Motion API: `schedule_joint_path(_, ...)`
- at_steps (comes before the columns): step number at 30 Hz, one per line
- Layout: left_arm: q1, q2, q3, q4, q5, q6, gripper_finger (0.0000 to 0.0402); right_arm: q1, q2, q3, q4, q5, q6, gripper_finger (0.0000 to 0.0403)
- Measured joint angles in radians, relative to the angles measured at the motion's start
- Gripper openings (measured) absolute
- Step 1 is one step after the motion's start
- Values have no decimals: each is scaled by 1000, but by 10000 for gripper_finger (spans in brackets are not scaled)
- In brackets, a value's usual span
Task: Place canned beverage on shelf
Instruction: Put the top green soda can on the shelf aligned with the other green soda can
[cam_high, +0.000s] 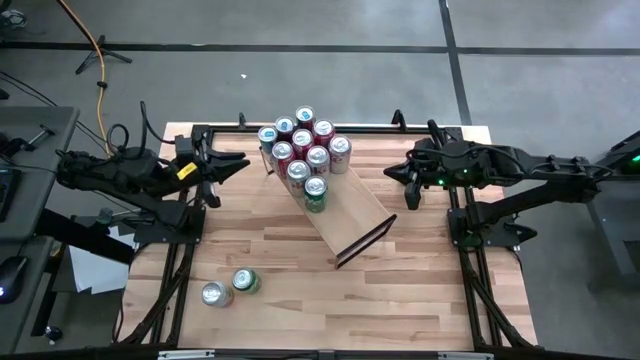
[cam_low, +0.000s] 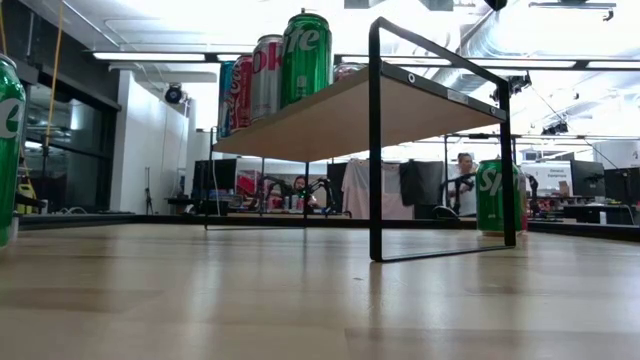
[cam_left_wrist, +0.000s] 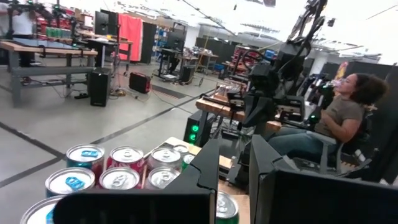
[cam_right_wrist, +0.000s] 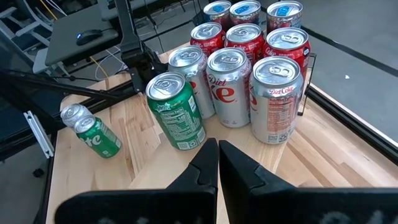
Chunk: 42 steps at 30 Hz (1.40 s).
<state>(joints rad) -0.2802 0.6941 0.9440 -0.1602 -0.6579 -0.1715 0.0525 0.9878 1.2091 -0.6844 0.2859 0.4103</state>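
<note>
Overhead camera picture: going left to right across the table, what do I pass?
Left gripper → two loose cans standing near the front → cluster of cans standing on the shelf → bare end of the shelf → right gripper.

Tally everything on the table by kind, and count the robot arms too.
Cans: 14 (10 on the shelf, 4 on the tabletop)
Shelf: 1
Robot arms: 2
Total: 17
</note>
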Motion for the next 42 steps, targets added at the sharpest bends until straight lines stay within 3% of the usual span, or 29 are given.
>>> schedule_joint_path(42, 0, 0, 0, -4, -20, 0, 0, -2, 0, 0, -7, 3, 43, 0)
